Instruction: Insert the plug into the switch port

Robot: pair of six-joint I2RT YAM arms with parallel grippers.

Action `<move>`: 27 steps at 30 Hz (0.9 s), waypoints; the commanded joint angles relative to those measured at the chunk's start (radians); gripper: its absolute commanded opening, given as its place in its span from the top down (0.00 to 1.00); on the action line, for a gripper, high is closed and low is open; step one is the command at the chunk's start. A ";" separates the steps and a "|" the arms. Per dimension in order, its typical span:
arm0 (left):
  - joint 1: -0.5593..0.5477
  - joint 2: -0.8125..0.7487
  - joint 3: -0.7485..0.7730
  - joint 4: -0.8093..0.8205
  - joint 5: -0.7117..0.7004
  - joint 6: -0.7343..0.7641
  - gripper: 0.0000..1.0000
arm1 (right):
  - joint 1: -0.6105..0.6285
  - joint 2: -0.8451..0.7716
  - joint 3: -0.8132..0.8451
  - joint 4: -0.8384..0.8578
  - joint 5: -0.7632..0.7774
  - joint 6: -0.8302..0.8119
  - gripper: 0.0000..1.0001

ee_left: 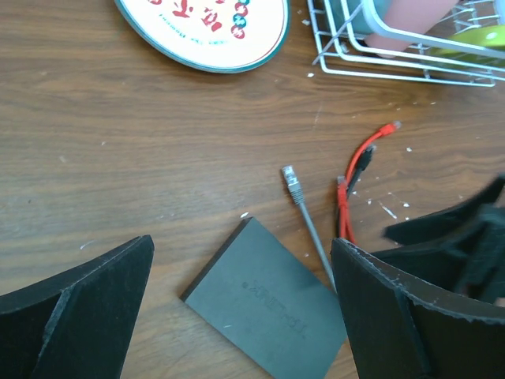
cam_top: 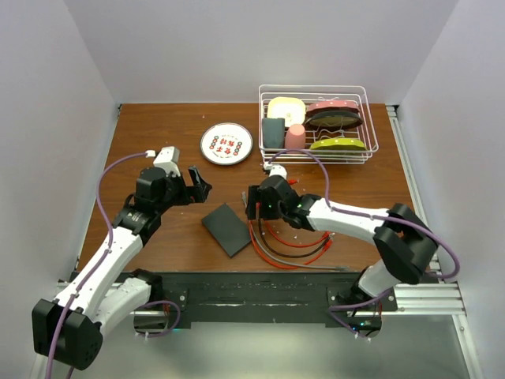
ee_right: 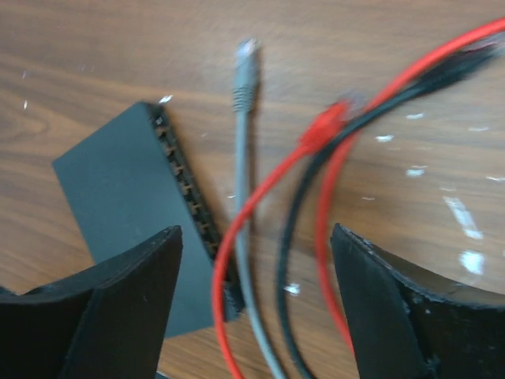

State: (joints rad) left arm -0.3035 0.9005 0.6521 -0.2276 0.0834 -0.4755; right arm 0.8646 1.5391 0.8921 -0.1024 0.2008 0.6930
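**Pre-grasp: plug not yet picked up, both arms empty**

The switch [cam_top: 226,229] is lying flat on the table [cam_top: 158,126], roughly midway between the two arms. Its row of ports [ee_right: 185,181] is facing the loose cables. No cable is sitting in any port I can see, so I'm reading this as the reach-for-plug step, w/ insertion not begun.

The right gripper [ee_right: 256,308] is hovering over the cables just beside the switch's port edge. Its jaws are standing wide apart and gripping nothing. The grey cable [ee_right: 245,260], a red cable [ee_right: 229,237] and a black one are running under the gap, and no contact is showing.

The grey plug [ee_right: 246,59] is lying free on the wood near the far end of the port row, tip pointing away from the arm. (A red plug [ee_right: 327,126] is lying further right, tangled w/ the black lead.)

The left gripper [cam_top: 201,189] is hanging above the table by the switch's far-left side. Its jaws are fully spread and empty.

Next move, imo: the right arm is needing to shift fwd to the plug body, not the cord, then close and turn the tip toward a port. The left arm is prob. needed to brace the switch so it isn't sliding.
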 commanded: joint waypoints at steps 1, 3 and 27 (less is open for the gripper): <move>-0.002 -0.012 0.009 0.056 0.055 0.014 0.00 | 0.016 0.041 0.047 0.090 -0.066 0.068 0.35; -0.002 -0.008 0.009 0.060 0.064 0.014 0.00 | 0.017 0.073 0.050 0.093 -0.060 0.082 0.45; -0.002 -0.046 -0.020 0.122 0.147 -0.015 0.00 | 0.017 -0.164 0.002 0.190 -0.199 -0.196 1.00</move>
State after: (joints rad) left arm -0.3035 0.8833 0.6487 -0.1864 0.1600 -0.4789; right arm 0.8791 1.5146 0.9318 -0.0330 0.1139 0.6571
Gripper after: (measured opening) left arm 0.999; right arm 0.034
